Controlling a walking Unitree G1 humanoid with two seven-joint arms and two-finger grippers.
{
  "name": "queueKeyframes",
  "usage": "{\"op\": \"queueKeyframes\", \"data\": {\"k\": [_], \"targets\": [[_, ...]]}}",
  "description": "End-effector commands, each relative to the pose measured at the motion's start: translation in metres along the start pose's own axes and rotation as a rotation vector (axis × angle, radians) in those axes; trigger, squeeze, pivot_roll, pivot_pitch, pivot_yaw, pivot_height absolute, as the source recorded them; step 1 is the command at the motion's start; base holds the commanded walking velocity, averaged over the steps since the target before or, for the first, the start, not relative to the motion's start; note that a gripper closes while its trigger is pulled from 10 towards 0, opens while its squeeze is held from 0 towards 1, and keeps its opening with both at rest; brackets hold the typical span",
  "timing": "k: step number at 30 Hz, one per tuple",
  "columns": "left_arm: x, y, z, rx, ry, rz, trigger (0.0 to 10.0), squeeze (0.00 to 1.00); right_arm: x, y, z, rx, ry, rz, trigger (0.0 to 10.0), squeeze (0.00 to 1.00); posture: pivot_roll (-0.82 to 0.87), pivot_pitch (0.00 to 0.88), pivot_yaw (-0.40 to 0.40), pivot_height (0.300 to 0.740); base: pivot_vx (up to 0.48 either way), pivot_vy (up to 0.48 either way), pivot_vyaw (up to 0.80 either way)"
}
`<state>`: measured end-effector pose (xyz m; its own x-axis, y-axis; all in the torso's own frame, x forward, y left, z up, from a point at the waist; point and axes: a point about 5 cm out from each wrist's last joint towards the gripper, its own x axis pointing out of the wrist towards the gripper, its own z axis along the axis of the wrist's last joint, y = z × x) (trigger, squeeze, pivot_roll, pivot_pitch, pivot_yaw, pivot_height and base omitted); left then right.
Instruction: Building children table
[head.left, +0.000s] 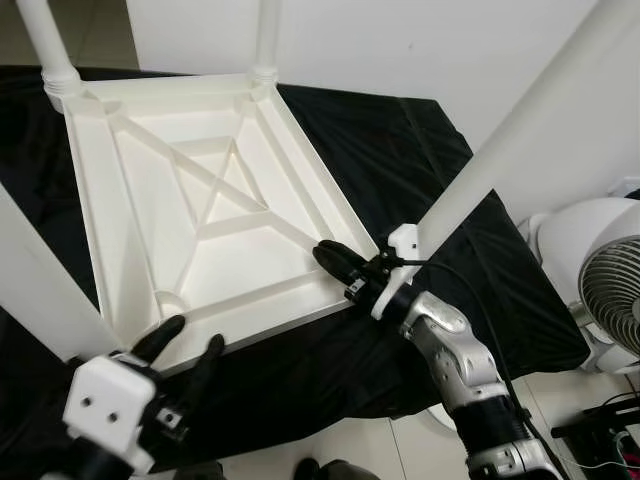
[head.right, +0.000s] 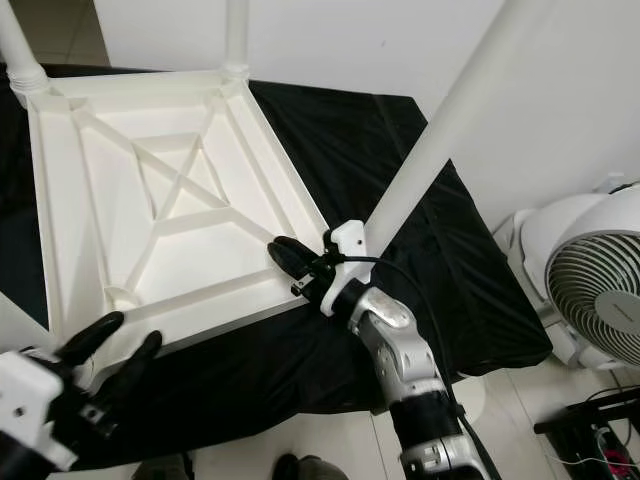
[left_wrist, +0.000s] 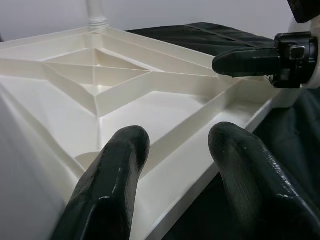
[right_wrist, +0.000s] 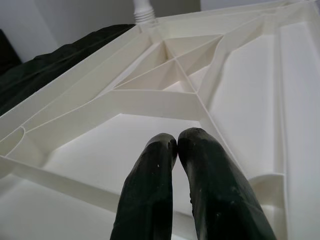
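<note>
A white plastic children's table lies upside down on a black cloth, its ribbed underside facing up. White legs rise from its corners: two at the far side, one at the near left and one at the right. My left gripper is open at the table's near edge, a finger on each side of the rim. My right gripper is shut and holds nothing. Its tips hover over the table's right corner, beside the base of the right leg.
The black cloth covers a low platform that extends well past the table on the right. A white fan stands on the floor at the far right, with cables beside it. A white wall runs behind.
</note>
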<state>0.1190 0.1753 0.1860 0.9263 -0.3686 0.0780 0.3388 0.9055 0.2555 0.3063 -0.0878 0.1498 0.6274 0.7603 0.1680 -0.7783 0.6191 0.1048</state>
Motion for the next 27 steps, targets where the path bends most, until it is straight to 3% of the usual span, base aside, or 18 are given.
{"op": "queueKeyframes", "data": {"k": [1, 7, 9, 13, 14, 15, 18, 22, 25, 27], "targets": [[-0.007, 0.002, 0.007, -0.004, -0.021, 0.065, 10.0, 0.0, 0.002, -0.004, -0.007, -0.002, 0.027, 0.011, 10.0, 0.0, 0.39, 0.156, -0.186, 0.74, 0.0, 0.0, 0.0], [-0.024, 0.01, 0.002, -0.054, 0.015, 0.122, 10.0, 0.0, 0.013, -0.003, -0.011, -0.001, 0.037, 0.047, 10.0, 0.0, 0.41, 0.161, -0.192, 0.74, 0.0, 0.0, 0.0], [-0.043, 0.023, -0.006, -0.073, 0.071, 0.172, 10.0, 0.0, 0.016, -0.004, -0.014, 0.0, 0.051, 0.063, 10.0, 0.0, 0.42, 0.165, -0.195, 0.74, 0.0, 0.0, 0.0], [-0.052, 0.028, -0.008, -0.101, 0.101, 0.176, 10.0, 0.0, 0.017, -0.005, -0.017, 0.0, 0.058, 0.068, 10.0, 0.0, 0.43, 0.166, -0.194, 0.74, 0.0, 0.0, 0.0], [-0.067, 0.034, -0.016, -0.158, 0.158, 0.183, 10.0, 0.0, 0.02, -0.007, -0.02, -0.002, 0.062, 0.077, 10.0, 0.0, 0.44, 0.165, -0.193, 0.74, 0.0, 0.0, 0.0], [-0.071, 0.036, -0.018, -0.171, 0.171, 0.187, 10.0, 0.0, 0.021, -0.007, -0.021, -0.002, 0.063, 0.08, 10.0, 0.0, 0.44, 0.165, -0.193, 0.74, 0.0, 0.0, 0.0], [-0.085, 0.046, -0.024, -0.168, 0.203, 0.243, 10.0, 0.0, 0.023, -0.007, -0.022, -0.007, 0.063, 0.089, 10.0, 0.0, 0.44, 0.164, -0.191, 0.74, 0.0, 0.0, 0.0], [-0.112, 0.07, -0.031, -0.162, 0.226, 0.361, 10.0, 0.0, 0.028, -0.007, -0.023, -0.008, 0.057, 0.097, 10.0, 0.0, 0.44, 0.156, -0.186, 0.74, 0.0, 0.0, 0.0], [-0.118, 0.078, -0.034, -0.154, 0.24, 0.392, 10.0, 0.0, 0.029, -0.007, -0.024, -0.008, 0.054, 0.098, 10.0, 0.0, 0.44, 0.154, -0.186, 0.74, 0.0, 0.0, 0.0], [-0.117, 0.098, -0.036, -0.106, 0.232, 0.464, 10.0, 0.0, 0.033, -0.006, -0.023, -0.009, 0.04, 0.099, 10.0, 0.0, 0.44, 0.152, -0.187, 0.74, 0.0, 0.0, 0.0]]}}
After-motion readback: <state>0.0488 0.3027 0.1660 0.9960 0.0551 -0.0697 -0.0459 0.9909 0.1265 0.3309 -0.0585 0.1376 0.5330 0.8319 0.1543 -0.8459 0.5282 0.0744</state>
